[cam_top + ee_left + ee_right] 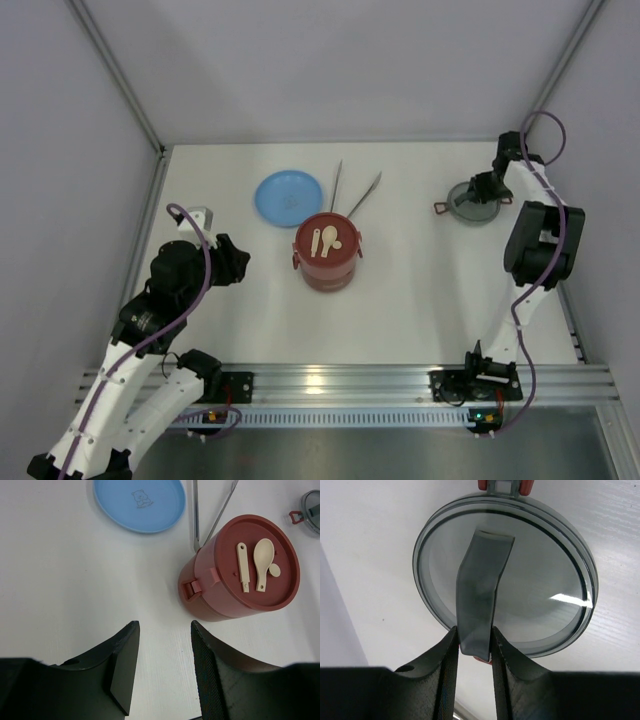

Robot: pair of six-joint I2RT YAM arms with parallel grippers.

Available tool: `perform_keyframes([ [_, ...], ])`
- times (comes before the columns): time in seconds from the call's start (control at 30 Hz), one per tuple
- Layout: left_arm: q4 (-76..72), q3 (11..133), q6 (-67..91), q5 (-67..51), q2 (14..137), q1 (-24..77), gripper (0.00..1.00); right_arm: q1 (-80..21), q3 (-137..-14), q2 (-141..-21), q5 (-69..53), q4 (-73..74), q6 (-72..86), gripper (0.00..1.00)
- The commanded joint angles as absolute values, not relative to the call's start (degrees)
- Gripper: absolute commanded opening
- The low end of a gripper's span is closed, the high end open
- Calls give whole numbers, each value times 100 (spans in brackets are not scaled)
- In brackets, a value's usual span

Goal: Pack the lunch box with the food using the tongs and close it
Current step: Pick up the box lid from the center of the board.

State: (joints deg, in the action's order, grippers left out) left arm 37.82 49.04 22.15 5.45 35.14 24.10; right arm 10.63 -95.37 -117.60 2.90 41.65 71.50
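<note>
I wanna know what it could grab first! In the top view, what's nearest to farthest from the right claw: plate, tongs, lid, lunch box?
1. lid: held in the right claw, far right.
2. tongs: left of it, middle back.
3. lunch box: middle, nearer the arms.
4. plate: farthest left.

Spread tool (163,630) near lunch box (240,575)

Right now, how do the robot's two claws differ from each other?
The left gripper stands open, holding nothing; the right gripper is closed on the grey lid by its strap handle. The left gripper hovers over the white table near the red lunch box; the right gripper sits at the far right, away from it. Both are black and two-fingered.
</note>
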Motion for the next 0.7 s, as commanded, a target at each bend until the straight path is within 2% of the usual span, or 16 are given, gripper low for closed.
perform_keyframes([
  [0.0, 3700, 4843, 2188, 624, 3516, 2417, 50, 1178, -9651, -11031, 264, 4210, 6733, 1],
  [0.33, 3709, 4843, 2224, 729, 3533, 2487, 50, 941, -9650, -10345, -431, 4104, 5995, 0],
  [0.53, 3718, 4834, 2232, 756, 3568, 2496, 50, 301, -9396, -9484, -396, 4122, 6336, 0],
  [0.67, 3727, 4834, 2250, 782, 3577, 2496, 50, -385, -9684, -9036, -71, 4464, 6723, 0],
])
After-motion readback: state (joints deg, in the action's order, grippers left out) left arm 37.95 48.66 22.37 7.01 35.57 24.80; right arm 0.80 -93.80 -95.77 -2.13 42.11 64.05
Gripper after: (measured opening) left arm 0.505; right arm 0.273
